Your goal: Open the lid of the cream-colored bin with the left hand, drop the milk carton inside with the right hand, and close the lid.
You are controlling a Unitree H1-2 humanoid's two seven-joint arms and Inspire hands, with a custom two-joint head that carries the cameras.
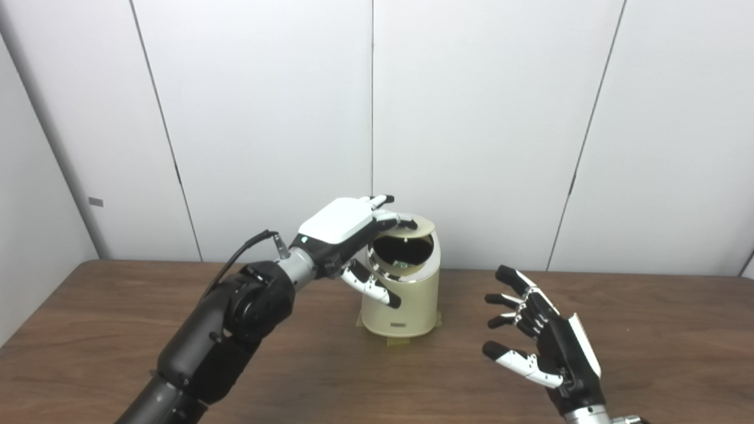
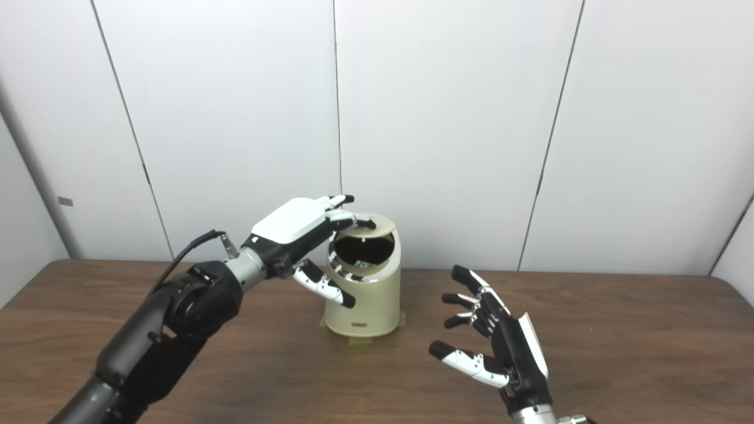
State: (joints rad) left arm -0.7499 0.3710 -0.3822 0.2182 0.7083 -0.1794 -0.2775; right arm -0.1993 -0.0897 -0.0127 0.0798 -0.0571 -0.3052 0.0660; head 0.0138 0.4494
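Note:
The cream-colored bin [image 1: 403, 303] stands at the middle of the brown table [image 1: 118, 312]. Its round lid [image 1: 422, 227] is tilted up at the back, leaving the dark mouth uncovered. A small pale piece, perhaps the milk carton [image 1: 402, 265], shows low inside the opening. My left hand [image 1: 341, 227] hovers palm down at the bin's upper left. Its fingertips [image 1: 403, 222] rest on top of the raised lid, while the thumb hangs apart in front of the bin's wall. My right hand [image 1: 542, 335] is to the right of the bin, fingers spread, holding nothing.
White wall panels [image 1: 483, 118] rise directly behind the table's far edge. Yellow tape [image 1: 393, 341] shows under the bin's base. Bare wood lies between the bin and my right hand.

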